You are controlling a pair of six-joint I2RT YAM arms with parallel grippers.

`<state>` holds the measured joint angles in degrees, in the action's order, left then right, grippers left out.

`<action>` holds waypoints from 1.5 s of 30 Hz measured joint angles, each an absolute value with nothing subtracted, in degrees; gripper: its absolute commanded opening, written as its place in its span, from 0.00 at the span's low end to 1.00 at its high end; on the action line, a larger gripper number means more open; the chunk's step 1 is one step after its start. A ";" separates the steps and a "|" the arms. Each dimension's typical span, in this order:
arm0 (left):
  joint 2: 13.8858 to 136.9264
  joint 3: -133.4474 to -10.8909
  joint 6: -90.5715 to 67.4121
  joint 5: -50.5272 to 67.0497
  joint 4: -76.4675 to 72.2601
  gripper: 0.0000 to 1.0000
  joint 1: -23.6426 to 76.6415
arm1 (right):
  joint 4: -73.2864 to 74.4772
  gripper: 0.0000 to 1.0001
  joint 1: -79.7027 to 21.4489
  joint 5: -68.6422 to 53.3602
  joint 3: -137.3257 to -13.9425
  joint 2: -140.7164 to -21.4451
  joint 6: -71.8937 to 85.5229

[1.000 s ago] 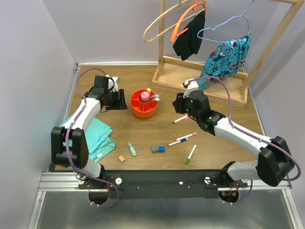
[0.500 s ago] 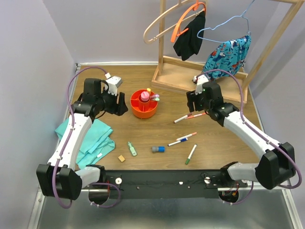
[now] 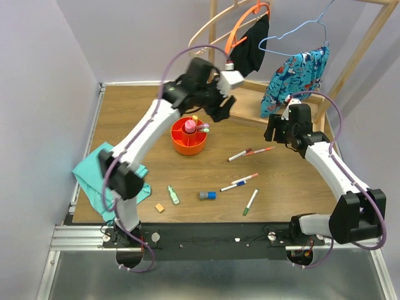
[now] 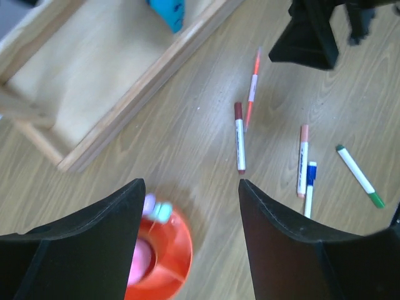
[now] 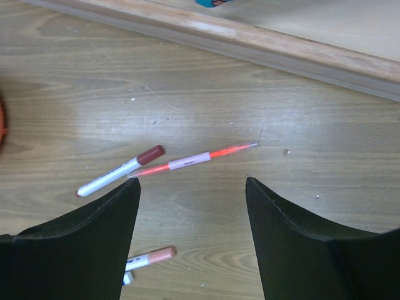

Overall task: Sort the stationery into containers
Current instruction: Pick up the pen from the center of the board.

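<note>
Two likely light, stiff, slippery pens — maroon-capped marker (image 5: 119, 170) and thin red pen (image 5: 200, 156) — lie just beside each other on the bench (image 5: 312, 125) under the right hand (image 5: 192, 186), wide open and empty like the left hand (image 4: 189, 194); best pinched mid-barrel.

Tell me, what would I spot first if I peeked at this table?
Probably the bright orange organiser in the middle of the wooden table, with highlighters poking out. The left arm arches high over it, and thin white markers lie scattered on the wood to its right.
</note>
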<state>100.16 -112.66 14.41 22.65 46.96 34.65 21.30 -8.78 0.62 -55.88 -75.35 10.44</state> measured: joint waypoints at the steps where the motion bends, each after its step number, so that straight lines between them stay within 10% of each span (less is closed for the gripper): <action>1: 105.03 -117.56 14.37 21.63 48.40 0.70 36.27 | 21.98 0.79 -8.73 0.05 -55.88 -74.70 10.44; 45: 145.49 -136.79 16.71 15.70 51.77 0.51 47.16 | 30.52 0.92 -2.17 -12.99 -47.46 -51.94 3.27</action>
<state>145.49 -136.79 16.71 15.70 51.77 47.16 30.52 -2.17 -12.99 -47.46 -51.94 3.27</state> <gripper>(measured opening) 0.529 0.922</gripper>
